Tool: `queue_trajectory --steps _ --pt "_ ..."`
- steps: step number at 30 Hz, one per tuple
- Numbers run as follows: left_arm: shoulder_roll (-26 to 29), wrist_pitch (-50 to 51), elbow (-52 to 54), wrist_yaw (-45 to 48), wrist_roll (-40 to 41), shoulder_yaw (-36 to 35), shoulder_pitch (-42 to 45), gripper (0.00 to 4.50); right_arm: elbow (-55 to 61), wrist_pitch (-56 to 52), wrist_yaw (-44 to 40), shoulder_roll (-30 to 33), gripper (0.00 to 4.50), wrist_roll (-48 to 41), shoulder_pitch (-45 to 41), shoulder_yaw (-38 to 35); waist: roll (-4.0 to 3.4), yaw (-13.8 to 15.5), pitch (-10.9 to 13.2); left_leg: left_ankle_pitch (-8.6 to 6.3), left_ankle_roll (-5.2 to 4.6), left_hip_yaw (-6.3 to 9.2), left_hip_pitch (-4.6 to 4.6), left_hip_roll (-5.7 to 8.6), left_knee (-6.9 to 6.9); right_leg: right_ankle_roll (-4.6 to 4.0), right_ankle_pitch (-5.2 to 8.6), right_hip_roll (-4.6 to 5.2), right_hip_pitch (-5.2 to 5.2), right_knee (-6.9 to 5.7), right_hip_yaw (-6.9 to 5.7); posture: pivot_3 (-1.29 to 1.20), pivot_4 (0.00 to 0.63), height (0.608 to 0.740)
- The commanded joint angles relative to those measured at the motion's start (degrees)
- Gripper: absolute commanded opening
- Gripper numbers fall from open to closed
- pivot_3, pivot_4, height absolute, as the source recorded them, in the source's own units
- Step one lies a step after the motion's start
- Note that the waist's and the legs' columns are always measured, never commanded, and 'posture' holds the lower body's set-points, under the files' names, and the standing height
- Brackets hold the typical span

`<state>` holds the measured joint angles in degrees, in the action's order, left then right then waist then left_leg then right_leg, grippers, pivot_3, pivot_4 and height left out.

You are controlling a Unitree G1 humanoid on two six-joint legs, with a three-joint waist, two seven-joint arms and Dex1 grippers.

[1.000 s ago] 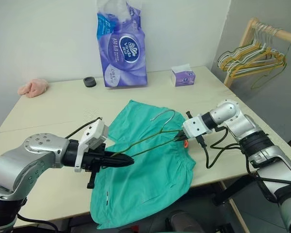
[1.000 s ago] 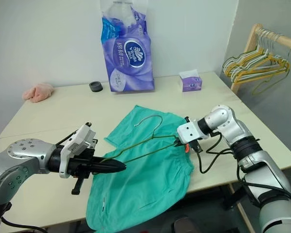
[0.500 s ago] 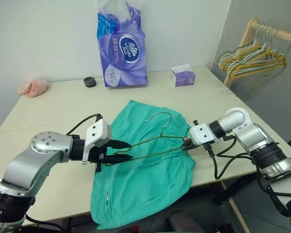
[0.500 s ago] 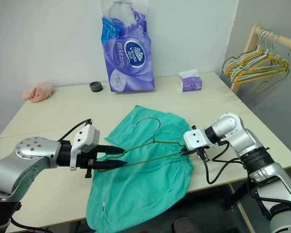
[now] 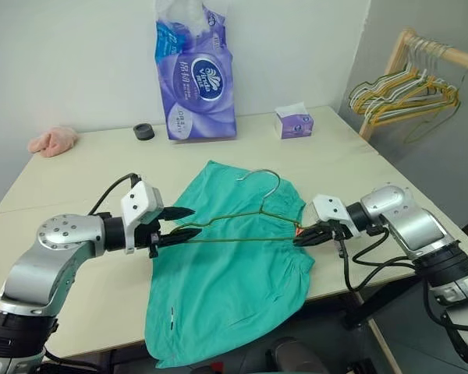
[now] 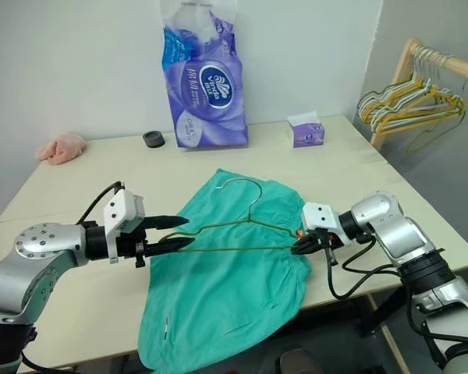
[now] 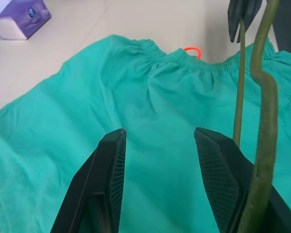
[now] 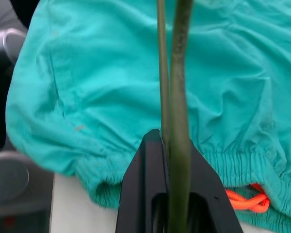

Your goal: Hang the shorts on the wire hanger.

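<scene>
Hanger (image 5: 242,227) spans crosswise just above shorts (image 5: 234,288); right gripper (image 5: 306,234) clamps its end, left gripper (image 5: 183,222) fingers apart at opposite end

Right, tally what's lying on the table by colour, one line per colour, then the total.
Teal-green: 1, the shorts
Purple: 2, the tissue-roll pack and the small tissue box
Pink: 1, the cloth lump
Black: 1, the small round cap
Total: 5
The olive wire hanger is left out; the right hand holds it above the shorts.
</scene>
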<state>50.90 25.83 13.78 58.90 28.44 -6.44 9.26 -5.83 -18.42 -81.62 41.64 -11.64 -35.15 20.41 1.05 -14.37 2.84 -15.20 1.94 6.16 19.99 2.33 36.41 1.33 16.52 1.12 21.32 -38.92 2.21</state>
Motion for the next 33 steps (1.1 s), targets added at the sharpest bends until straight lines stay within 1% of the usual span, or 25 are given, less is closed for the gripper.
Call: queue_trajectory --steps 1,3,5,10,11,13,14,17,21,26,30,33 --pt "2.38 2.72 -6.94 -2.26 1.63 -10.84 -1.55 2.33 -1.73 -9.87 3.15 5.92 0.0 -1.76 4.23 -7.0 -0.01 0.05 0.01 0.0 0.0 0.0 0.01 0.0 0.0 0.0 0.0 0.0 0.0 0.0 0.0 -0.28 0.009 0.74" --pt "2.1 3.42 -7.46 -2.53 2.52 -10.64 -2.34 2.33 0.86 -13.53 5.41 6.88 0.0 -4.47 7.19 -9.32 -0.01 0.13 0.01 -0.01 -0.01 0.02 0.02 0.0 0.02 0.0 0.0 0.0 0.0 0.0 -0.02 -0.28 0.014 0.74" --pt "1.51 3.75 -8.05 -3.25 3.18 -9.58 -1.57 2.33 4.25 -15.03 7.62 7.52 0.0 -6.23 10.73 -11.13 0.0 0.21 0.03 -0.03 -0.03 0.02 0.05 0.0 0.06 0.0 0.0 0.0 0.0 0.0 -0.02 -0.29 0.017 0.74" --pt "0.71 5.34 -7.85 -2.49 4.53 -6.02 1.62 2.33 11.07 -15.37 10.4 8.2 0.0 -7.97 14.67 -11.48 -0.13 0.1 0.14 -0.1 -0.05 0.02 0.16 0.0 0.27 0.02 0.01 0.0 0.02 0.0 -0.04 -0.32 0.024 0.74" --pt "0.7 6.1 -7.17 -1.49 5.11 -4.8 2.13 2.69 12.34 -14.52 10.66 8.3 0.0 -7.7 14.87 -10.98 -0.15 0.08 0.15 -0.11 -0.05 0.02 0.18 0.0 0.28 0.03 0.02 -0.01 0.02 0.0 -0.05 -0.32 0.025 0.74" --pt "1.23 6.91 -4.16 1.24 5.11 -0.81 2.25 3.17 14.59 -11.96 11.34 8.11 0.0 -6.26 14.23 -9.44 -0.16 -0.06 0.16 -0.14 -0.05 0.02 0.21 0.0 0.32 0.07 0.04 -0.01 0.02 0.0 -0.06 -0.33 0.022 0.74" --pt "1.53 6.99 -2.81 2.4 4.74 0.91 2.11 3.49 15.28 -11.11 11.71 7.91 0.0 -5.8 13.73 -8.83 -0.17 -0.11 0.16 -0.16 -0.06 0.02 0.22 0.0 0.33 0.08 0.05 -0.02 0.03 0.0 -0.06 -0.33 0.022 0.74" --pt "2.41 5.73 -1.48 5.09 2.73 4.19 1.37 4.48 14.67 -10.1 11.5 7.41 0.0 -4.98 12.24 -7.6 -0.16 -0.31 0.18 -0.18 -0.06 0.01 0.26 0.0 0.37 0.09 0.05 -0.03 0.05 0.01 -0.05 -0.33 0.019 0.74" --pt "3.01 3.11 -0.71 7.74 -0.08 7.37 0.49 4.49 11.47 -6.79 10.15 6.65 0.0 -2.87 10.43 -5.22 -0.26 -0.58 0.24 -0.19 -0.06 0.0 0.26 -0.01 0.37 0.08 0.06 -0.04 0.06 0.01 -0.04 -0.32 0.019 0.74" --pt "2.37 3.29 0.55 9.76 0.44 8.27 0.28 4.49 7.06 -5.04 9.18 4.48 0.0 -1.91 7.39 -3.17 -0.26 -0.58 0.25 -0.2 -0.07 0.02 0.32 -0.01 0.44 0.08 0.05 -0.04 0.07 0.01 -0.05 -0.31 0.016 0.74" --pt "0.48 4.54 1.21 9.37 2.32 7.61 0.61 4.49 4.85 -3.71 8.62 3.25 0.0 -1.02 6.02 -2.12 -0.26 -0.52 0.25 -0.21 -0.08 0.02 0.33 -0.01 0.46 0.08 0.05 -0.03 0.07 0.02 -0.05 -0.31 0.013 0.74" --pt "-2.14 9.81 2.0 8.38 7.72 5.46 1.34 4.49 3.44 -2.37 9.5 1.27 0.0 0.19 5.51 -1.44 -0.25 -0.53 0.25 -0.21 -0.09 0.03 0.34 0.0 0.5 0.09 0.05 -0.03 0.06 0.02 -0.06 -0.31 0.011 0.74"
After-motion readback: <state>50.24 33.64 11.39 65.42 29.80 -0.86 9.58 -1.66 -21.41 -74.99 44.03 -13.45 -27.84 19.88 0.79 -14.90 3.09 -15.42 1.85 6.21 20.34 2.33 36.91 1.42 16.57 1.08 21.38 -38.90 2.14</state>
